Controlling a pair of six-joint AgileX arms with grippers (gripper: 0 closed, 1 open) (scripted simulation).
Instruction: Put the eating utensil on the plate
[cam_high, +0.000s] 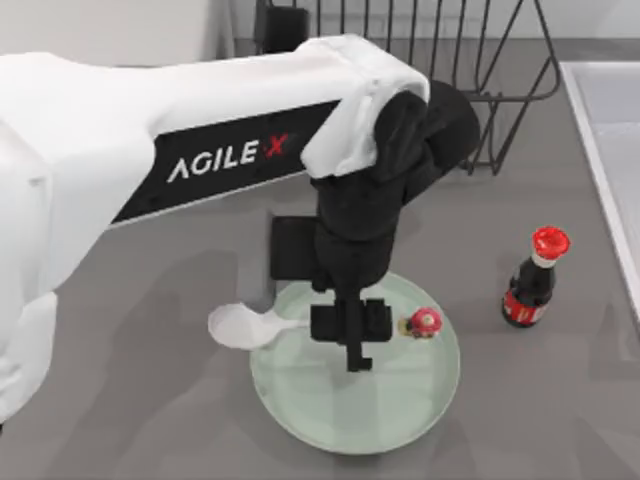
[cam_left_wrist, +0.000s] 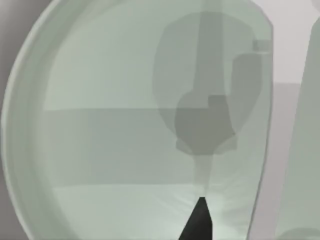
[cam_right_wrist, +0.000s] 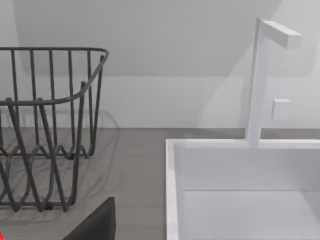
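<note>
The white spoon (cam_high: 240, 325) lies across the left rim of the pale mint-green plate (cam_high: 400, 410). Its broad bowl sticks out over the table and its slim handle runs inward under my left gripper (cam_high: 357, 352). That gripper hangs low over the plate's middle, and its black body hides the middle of the handle. I cannot tell whether it holds the spoon. In the left wrist view the plate (cam_left_wrist: 100, 150) is close below, with the gripper's shadow on it and a dark tip of the gripper (cam_left_wrist: 200, 225) at the edge.
The small red-topped, decorated end of the spoon's handle shows over the plate's right part. A red-capped dark bottle (cam_high: 530, 285) stands right of the plate. A black wire rack (cam_high: 470, 80) is at the back, and a white basin (cam_right_wrist: 240, 190) at the right. A dark piece of my parked right gripper (cam_right_wrist: 95, 225) shows in the right wrist view.
</note>
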